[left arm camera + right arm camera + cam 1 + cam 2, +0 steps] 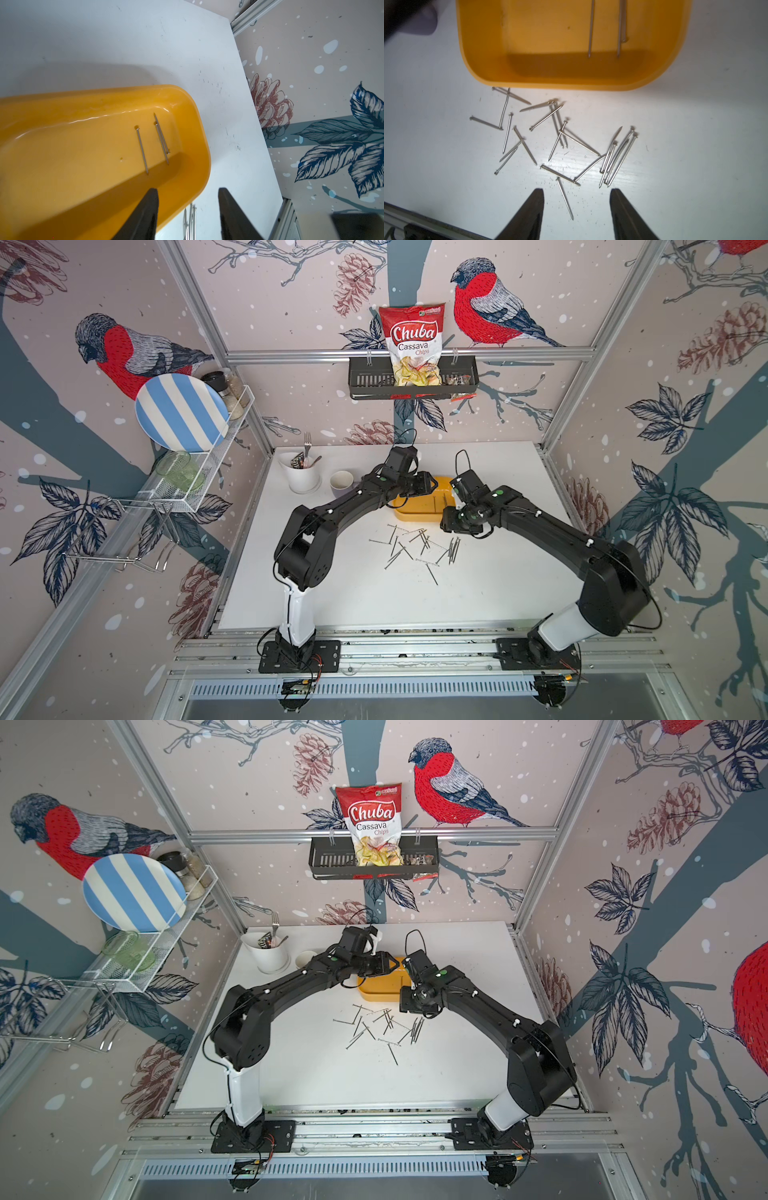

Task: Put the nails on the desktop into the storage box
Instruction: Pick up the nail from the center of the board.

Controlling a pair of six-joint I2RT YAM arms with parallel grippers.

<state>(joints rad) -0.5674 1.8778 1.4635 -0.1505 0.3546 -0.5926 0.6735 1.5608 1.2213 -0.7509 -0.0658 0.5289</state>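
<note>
With left gripper point(188, 189) and right gripper point(576, 189) hanging spread and empty, light, stiff, probably slippery nails point(454, 549) are lying mid-frame in a top view, beneath the storage box point(415, 514), best pinched mid-shaft.

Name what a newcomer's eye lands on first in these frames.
The red-and-white Chuba cassava chips bag standing in the black slotted wall basket on the back wall grabs the eye first. Next comes the scatter of thin silver metal nails on the flat white desktop, along the near side of the shallow yellow plastic storage box, which already holds three more nails.
</note>
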